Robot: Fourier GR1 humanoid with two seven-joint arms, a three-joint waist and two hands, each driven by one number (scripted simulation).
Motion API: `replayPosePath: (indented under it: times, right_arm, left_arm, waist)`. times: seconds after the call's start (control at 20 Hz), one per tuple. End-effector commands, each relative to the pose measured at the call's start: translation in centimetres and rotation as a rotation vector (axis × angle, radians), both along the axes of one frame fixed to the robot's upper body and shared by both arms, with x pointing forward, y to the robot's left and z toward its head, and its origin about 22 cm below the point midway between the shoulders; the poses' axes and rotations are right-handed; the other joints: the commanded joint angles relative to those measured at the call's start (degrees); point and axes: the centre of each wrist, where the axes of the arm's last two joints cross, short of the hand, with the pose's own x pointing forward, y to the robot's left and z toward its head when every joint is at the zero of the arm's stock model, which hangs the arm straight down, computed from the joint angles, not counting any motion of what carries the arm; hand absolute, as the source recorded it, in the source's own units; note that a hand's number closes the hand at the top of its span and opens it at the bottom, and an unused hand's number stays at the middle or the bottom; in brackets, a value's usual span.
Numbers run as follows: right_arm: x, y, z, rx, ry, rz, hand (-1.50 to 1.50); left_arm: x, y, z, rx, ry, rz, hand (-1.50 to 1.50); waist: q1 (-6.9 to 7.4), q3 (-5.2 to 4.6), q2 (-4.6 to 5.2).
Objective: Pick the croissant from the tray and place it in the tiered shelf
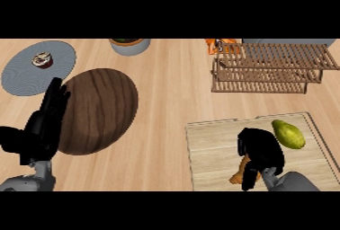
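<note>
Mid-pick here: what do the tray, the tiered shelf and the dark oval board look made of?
Tray: pale wood, matte, with faint straight grain and a thin raised rim. Tiered shelf: mid-brown wood, built of thin open slats; whether it is varnished cannot be told. Dark oval board: dark brown wood, perhaps walnut-like, with bold curved grain bands and a smooth-looking face.

The left hand (41, 128) rests open by the worktop's left edge, fingers straight; the right hand (260, 150), near the front-right corner, curls round the croissant (237, 174).
</note>
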Motion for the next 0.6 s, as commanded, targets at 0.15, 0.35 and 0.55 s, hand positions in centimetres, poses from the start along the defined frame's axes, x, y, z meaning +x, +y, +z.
replayPosePath:
  times: [0.15,0.35,0.55]
  right_arm:
    - [1.3,1.8,2.3,0.222,-0.088,0.047,1.50]
    - [-0.2,0.9,8.2,0.298,-0.234,0.055,1.50]
    - [-0.4,1.0,12.5,0.530,-0.435,-0.042,1.50]
  left_arm:
    - [-1.1,-0.5,1.6,-0.004,0.009,0.001,0.00]
    - [-0.4,0.5,-0.5,-0.009,0.004,0.018,0.00]
    - [-0.4,1.2,-0.1,0.006,0.023,0.018,0.00]
  waist:
    - [0.26,0.58,0.27]
    - [-0.77,0.49,0.16]
    - [-1.19,0.50,-0.02]
